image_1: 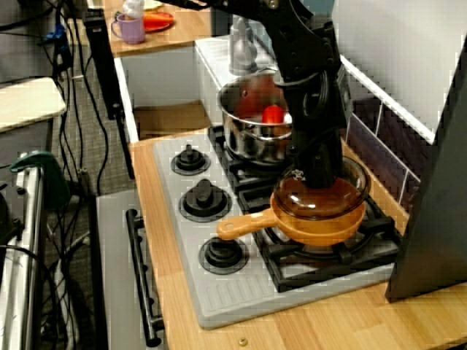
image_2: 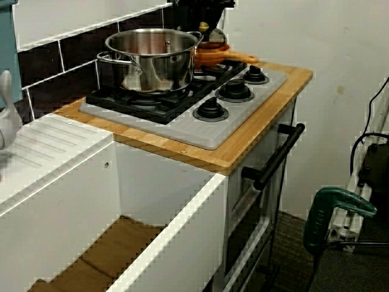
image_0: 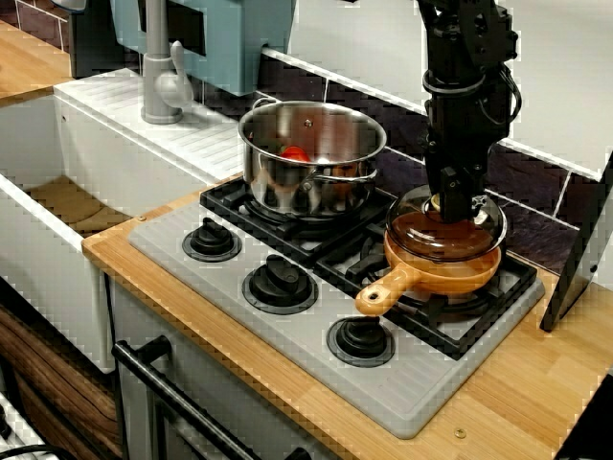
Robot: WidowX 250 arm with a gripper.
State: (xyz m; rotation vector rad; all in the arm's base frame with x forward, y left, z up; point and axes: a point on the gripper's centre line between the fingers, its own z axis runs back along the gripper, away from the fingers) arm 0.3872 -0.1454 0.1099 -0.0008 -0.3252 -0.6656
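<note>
An orange pan [image_0: 442, 276] with a short handle sits on the stove's right rear burner in the front view. A clear glass lid [image_0: 419, 230] hangs tilted just above it. My black gripper [image_0: 462, 203] comes straight down onto the middle of the lid, at its pale knob [image_0: 438, 202]. The fingers merge into one dark mass, so their state is hidden. The view from the right side shows the gripper [image_1: 319, 173] on the same lid [image_1: 310, 195] over the pan [image_1: 321, 224]. From the sink side the pan's handle [image_2: 236, 58], part of its body, the lid and the knob [image_2: 203, 27] show behind the pot.
A steel pot [image_0: 311, 158] holding a red item [image_0: 295, 153] stands on the left rear burner, close to the pan. Three black dials [image_0: 280, 281] line the stove's front. A white sink [image_0: 57, 182] and grey tap [image_0: 161, 72] lie left. A dark panel [image_0: 580, 257] leans at the right.
</note>
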